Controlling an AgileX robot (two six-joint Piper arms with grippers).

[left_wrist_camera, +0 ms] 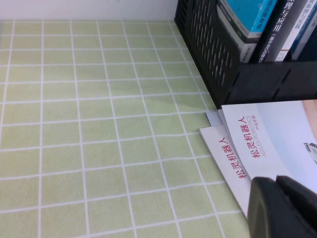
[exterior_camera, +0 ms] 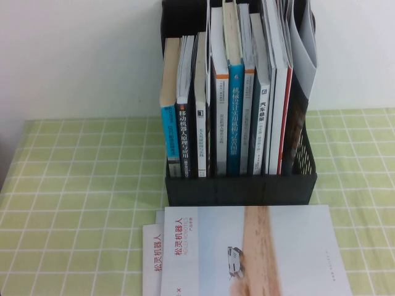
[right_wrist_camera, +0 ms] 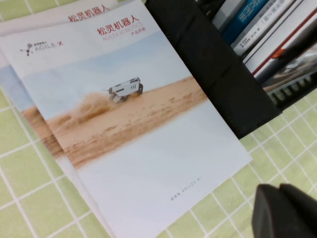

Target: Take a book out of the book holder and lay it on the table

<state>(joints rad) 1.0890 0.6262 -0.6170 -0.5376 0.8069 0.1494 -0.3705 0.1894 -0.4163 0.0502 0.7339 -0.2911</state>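
The book [exterior_camera: 259,253], a white brochure with a red title, pale tan band and small vehicle picture, lies flat on the table [exterior_camera: 74,185] in front of the black book holder [exterior_camera: 241,188]. It rests on a look-alike brochure [exterior_camera: 151,259]. The book also shows in the right wrist view [right_wrist_camera: 129,124] and the left wrist view [left_wrist_camera: 277,134]. My left gripper [left_wrist_camera: 276,179] is shut and empty, over the near left corner of the brochures. My right gripper [right_wrist_camera: 279,188] is shut and empty, over the cloth beside the book's right corner. Neither gripper shows in the high view.
The holder stands at the back centre with several upright thick books [exterior_camera: 234,117] and thin brochures [exterior_camera: 278,37] across its width. A white wall is behind it. Green cloth stretches left [left_wrist_camera: 99,124] and right [exterior_camera: 358,172] of the holder.
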